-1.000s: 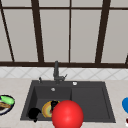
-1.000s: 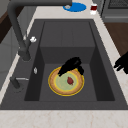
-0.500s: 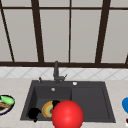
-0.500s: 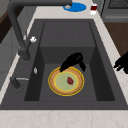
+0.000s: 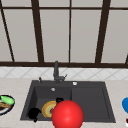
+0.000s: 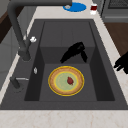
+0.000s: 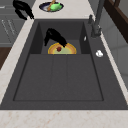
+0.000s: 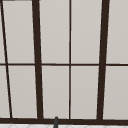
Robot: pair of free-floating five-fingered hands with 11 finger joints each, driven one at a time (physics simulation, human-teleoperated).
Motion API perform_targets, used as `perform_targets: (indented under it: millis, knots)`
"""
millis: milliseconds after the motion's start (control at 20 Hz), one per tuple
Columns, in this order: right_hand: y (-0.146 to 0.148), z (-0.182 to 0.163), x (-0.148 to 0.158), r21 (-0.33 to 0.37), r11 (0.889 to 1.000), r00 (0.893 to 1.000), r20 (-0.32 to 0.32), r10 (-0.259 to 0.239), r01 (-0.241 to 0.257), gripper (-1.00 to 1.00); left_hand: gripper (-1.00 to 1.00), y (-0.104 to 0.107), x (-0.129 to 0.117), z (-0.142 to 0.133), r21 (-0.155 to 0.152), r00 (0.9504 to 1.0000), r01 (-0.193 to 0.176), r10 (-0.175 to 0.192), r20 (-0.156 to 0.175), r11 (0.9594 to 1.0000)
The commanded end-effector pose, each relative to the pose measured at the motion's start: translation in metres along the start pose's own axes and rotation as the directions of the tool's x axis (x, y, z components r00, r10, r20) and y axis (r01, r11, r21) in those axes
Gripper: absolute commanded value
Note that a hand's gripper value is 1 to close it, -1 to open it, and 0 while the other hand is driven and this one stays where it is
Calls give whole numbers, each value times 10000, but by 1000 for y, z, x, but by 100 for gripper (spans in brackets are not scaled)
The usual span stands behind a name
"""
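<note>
My right hand [image 6: 75, 51] hangs over the round yellow-rimmed plate [image 6: 66, 80] in the left basin of the dark sink [image 6: 100, 75], at the centre of the left side frame, fingers relaxed and pointing down toward the plate's far edge, holding nothing. A small red bit [image 6: 70, 80] lies on the plate's green middle. My left hand [image 5: 34, 113] hovers at the sink's front rim, lower left of the front frame; its fingers I cannot tell

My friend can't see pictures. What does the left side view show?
A black hand hangs above a yellow plate lying in the dark sink basin, with a small red bit on the plate. Another black hand floats at the right edge, and a dark tap stands left.
</note>
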Motion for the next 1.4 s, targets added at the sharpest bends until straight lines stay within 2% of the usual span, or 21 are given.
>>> perform_targets:
  millis: [0,650,800,900,950,1000,1100,1350]
  knots:
    - [-18,13,-12,58,9998,9995,253,-185,183,-100,0,0,0,0,0,10000,0,0,0,10000]
    - [-58,77,-58,67,9979,9959,637,-640,637,-100,0,0,0,0,0,10000,0,0,0,10000]
    - [-66,82,-68,96,9979,9953,722,-644,639,-100,0,0,0,0,0,10000,0,0,0,10000]
    - [-60,82,-71,281,9975,9955,675,-664,646,-100,0,0,0,0,0,10000,0,0,0,10000]
    - [-62,85,-73,-352,9974,9978,239,-616,625,-100,0,0,0,0,0,10000,0,0,0,10000]
    - [-61,79,-65,86,9994,9983,468,-337,333,-100,0,0,0,0,0,10000,0,0,0,10000]
    - [-60,80,-71,5,9998,9992,327,-212,212,-100,0,0,0,0,0,10000,0,0,0,10000]
    - [-82,93,-96,32,9990,9965,710,-437,436,-100,0,0,0,0,0,10000,0,0,0,10000]
